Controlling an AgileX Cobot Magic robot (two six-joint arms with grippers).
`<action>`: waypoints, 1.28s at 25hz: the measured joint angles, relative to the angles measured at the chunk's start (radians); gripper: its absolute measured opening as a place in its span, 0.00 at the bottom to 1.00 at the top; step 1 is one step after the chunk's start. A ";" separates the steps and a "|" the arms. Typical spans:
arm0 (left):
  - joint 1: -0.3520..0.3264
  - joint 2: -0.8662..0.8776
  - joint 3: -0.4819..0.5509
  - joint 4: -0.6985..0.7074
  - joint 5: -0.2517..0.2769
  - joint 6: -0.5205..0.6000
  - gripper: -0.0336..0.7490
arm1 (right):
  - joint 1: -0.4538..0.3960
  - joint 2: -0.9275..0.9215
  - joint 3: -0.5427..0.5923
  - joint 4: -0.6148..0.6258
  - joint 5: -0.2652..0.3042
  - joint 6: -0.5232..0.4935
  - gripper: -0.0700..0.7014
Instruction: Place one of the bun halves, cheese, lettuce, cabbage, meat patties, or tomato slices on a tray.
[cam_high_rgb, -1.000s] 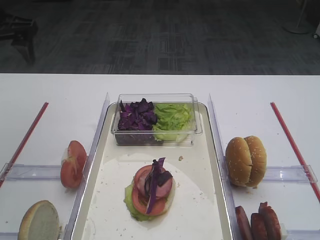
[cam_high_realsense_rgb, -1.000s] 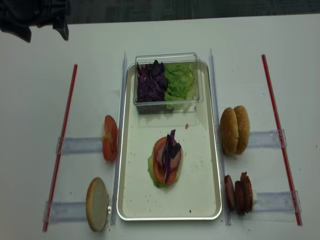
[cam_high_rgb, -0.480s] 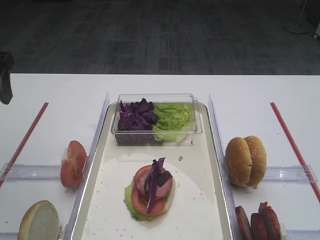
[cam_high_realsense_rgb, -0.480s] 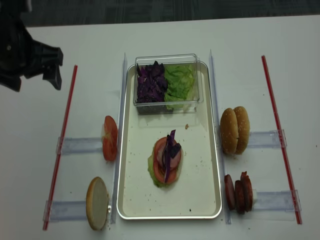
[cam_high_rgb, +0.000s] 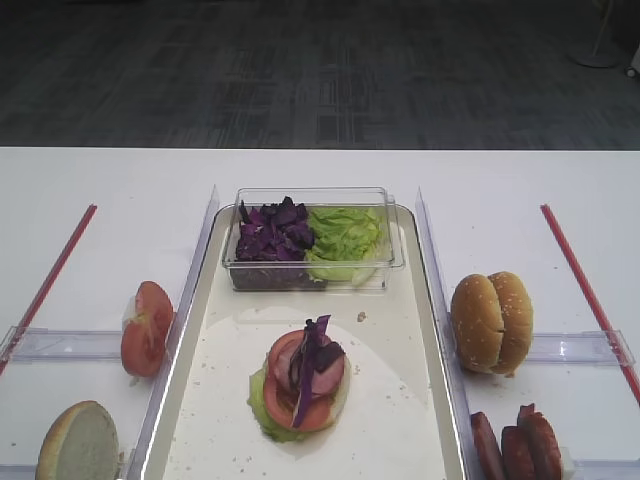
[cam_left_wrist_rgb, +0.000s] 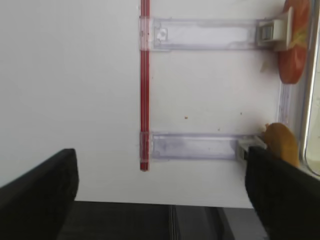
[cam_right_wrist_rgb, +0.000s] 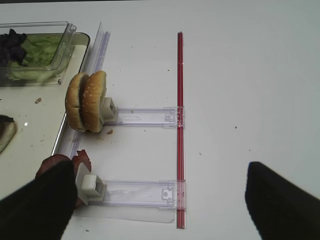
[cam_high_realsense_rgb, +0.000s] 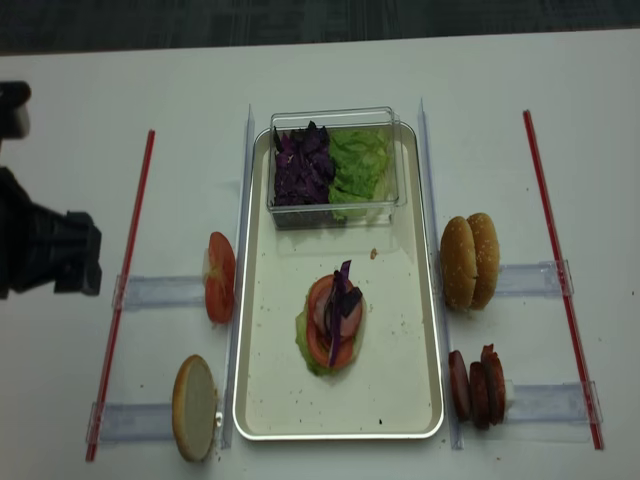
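Note:
A silvery tray (cam_high_realsense_rgb: 437, 330) holds a stack (cam_high_realsense_rgb: 333, 325) of lettuce, tomato, a pink slice and a purple cabbage strip. At its far end a clear tub holds cabbage (cam_high_realsense_rgb: 300, 165) and lettuce (cam_high_realsense_rgb: 362, 160). Tomato slices (cam_high_realsense_rgb: 220, 277) and one bun half (cam_high_realsense_rgb: 194, 406) stand left of the tray. Two bun halves (cam_high_realsense_rgb: 470, 260) and meat patties (cam_high_realsense_rgb: 478, 385) stand right of it. My left arm (cam_high_realsense_rgb: 45, 255) hangs over the table's left side, outside the red strip. Its gripper (cam_left_wrist_rgb: 160, 200) is open and empty. My right gripper (cam_right_wrist_rgb: 157, 200) is open and empty, near the patties (cam_right_wrist_rgb: 80, 160).
Red strips (cam_high_realsense_rgb: 125, 270) (cam_high_realsense_rgb: 560, 270) run down both sides of the table. Clear plastic holders (cam_high_realsense_rgb: 160, 291) (cam_high_realsense_rgb: 525, 277) carry the upright food. Clear dividers flank the tray. The table's edge (cam_left_wrist_rgb: 165, 202) shows below the left gripper, with dark floor beyond.
My left arm has travelled from the far left corner down the table's left side, toward the near edge. It stays open. The food has not moved.

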 joint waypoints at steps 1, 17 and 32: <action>0.000 -0.032 0.026 0.000 0.000 0.000 0.84 | 0.000 0.000 0.000 0.000 0.000 0.000 0.99; 0.002 -0.509 0.356 0.000 0.004 0.000 0.84 | 0.000 0.000 0.000 0.000 0.000 0.000 0.99; 0.002 -0.912 0.439 0.004 -0.052 0.014 0.84 | 0.000 0.000 0.000 0.000 0.000 0.000 0.99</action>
